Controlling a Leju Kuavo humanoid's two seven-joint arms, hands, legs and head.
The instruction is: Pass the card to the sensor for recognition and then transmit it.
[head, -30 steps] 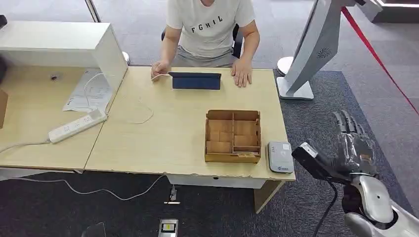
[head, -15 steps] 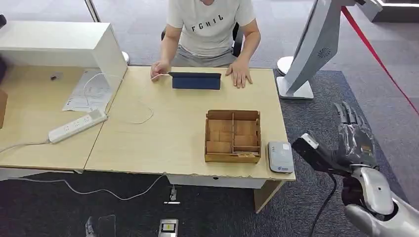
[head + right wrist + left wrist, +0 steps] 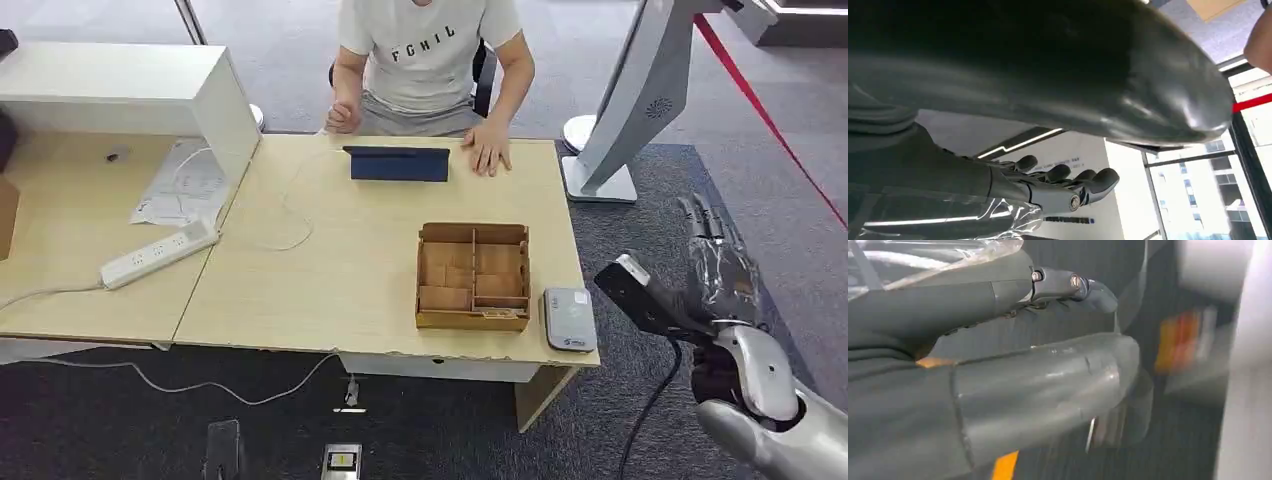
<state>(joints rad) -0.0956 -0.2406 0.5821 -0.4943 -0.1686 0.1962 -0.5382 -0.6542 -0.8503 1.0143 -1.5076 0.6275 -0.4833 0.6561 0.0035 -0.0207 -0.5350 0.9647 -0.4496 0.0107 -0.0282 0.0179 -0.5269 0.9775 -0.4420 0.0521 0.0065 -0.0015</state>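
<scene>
The silver right hand [image 3: 722, 275], fingers apart and empty, has risen slightly beside the small grey card sensor [image 3: 568, 318] on the wooden bench [image 3: 330, 260], no card picked yet.

Table [image 3: 330, 280]: pale wood-grain top
Compartment box [image 3: 472, 276]: light brown; darker brown dividers
Sensor [image 3: 568, 318]: grey; small blue mark at one corner
Tablet case [image 3: 398, 163]: dark navy
Power strip [image 3: 158, 254]: white; white cable
Person's shirt [image 3: 428, 50]: white; dark lettering
Carpet [image 3: 640, 230]: dark grey; fine speckle
Right hand [image 3: 722, 268]: dark grey fingers; silver forearm
Barrier tape [image 3: 765, 115]: red
</scene>
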